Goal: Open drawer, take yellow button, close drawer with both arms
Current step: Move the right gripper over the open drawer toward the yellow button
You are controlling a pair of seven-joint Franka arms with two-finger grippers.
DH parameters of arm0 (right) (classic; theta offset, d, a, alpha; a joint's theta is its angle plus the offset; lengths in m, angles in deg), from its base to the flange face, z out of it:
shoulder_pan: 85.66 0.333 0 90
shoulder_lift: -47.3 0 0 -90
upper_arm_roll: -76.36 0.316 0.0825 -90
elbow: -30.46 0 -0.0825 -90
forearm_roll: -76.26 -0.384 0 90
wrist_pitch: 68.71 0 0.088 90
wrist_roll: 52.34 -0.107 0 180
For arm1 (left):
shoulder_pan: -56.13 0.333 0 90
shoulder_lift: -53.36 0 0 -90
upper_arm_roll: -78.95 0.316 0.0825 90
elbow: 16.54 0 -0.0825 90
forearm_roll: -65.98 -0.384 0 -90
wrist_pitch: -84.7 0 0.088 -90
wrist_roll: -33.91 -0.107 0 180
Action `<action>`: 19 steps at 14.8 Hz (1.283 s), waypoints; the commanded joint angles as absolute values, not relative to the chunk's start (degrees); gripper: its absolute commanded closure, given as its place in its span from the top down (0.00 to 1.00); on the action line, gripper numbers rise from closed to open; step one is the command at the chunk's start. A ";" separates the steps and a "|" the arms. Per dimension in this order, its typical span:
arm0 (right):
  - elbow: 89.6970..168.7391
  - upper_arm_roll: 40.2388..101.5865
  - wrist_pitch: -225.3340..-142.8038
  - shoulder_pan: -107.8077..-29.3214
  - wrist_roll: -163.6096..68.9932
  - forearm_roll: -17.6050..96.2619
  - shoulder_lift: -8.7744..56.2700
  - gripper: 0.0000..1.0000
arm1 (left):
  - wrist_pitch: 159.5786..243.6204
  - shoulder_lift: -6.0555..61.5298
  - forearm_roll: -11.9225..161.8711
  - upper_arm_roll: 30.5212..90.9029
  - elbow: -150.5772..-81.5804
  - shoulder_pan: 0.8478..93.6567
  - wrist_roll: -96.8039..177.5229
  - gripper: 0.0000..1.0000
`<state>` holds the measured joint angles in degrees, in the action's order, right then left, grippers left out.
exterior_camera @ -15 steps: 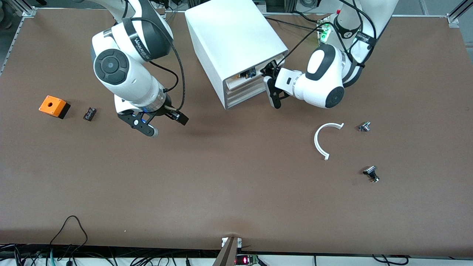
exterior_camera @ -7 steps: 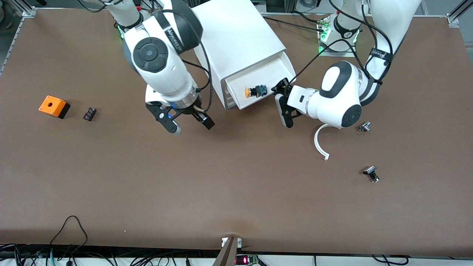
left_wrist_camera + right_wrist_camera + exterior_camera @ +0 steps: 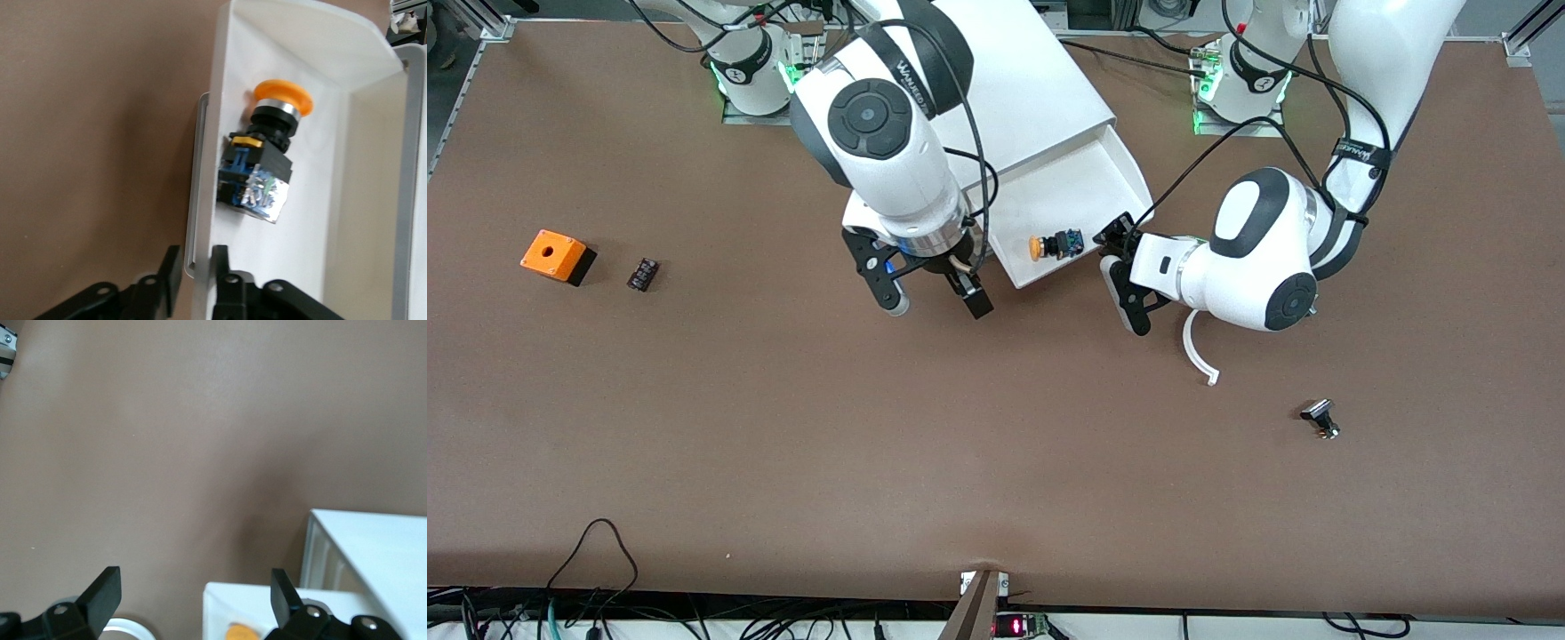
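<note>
The drawer (image 3: 1067,191) stands pulled far out of the top of the white cabinet (image 3: 1014,80). The button (image 3: 1055,244), with an orange cap and a dark body, lies on its side in the drawer near the front panel. My left gripper (image 3: 1110,258) is partly open at the drawer's front panel, one finger inside and one outside, as the left wrist view shows (image 3: 196,252), close to the button (image 3: 263,163). My right gripper (image 3: 935,307) is open and empty over the table beside the drawer's front corner. The right wrist view (image 3: 193,577) shows that corner (image 3: 227,600) and the cap's edge (image 3: 241,632).
An orange cube with a round hole (image 3: 557,256) and a small black part (image 3: 643,273) lie toward the right arm's end. A white curved piece (image 3: 1196,347) lies partly under my left arm, and a black-and-silver metal part (image 3: 1320,419) lies nearer the front camera.
My left gripper has pulled the drawer from nearly shut to far out, uncovering the button. My right arm has swung from near the orange cube's side to the drawer's front.
</note>
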<state>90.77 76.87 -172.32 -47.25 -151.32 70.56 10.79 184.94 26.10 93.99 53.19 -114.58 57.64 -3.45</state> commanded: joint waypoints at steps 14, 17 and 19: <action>85.22 76.36 -182.00 -36.09 -172.14 70.11 0.90 0.99 | 163.71 26.46 69.43 53.37 -94.68 56.75 34.69 1.00; 85.22 76.36 -181.74 -35.48 -171.70 70.11 0.19 0.91 | 163.63 26.46 68.62 53.37 -94.41 57.18 37.85 1.00; 85.22 76.45 -181.30 -35.48 -171.43 70.20 0.28 0.81 | 163.71 26.46 68.53 53.46 -93.19 57.18 39.00 1.00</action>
<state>87.76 76.93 -182.24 -36.01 -171.32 70.56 1.79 164.87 26.15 70.20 53.44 -95.22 57.39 37.14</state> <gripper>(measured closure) 0.075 0.000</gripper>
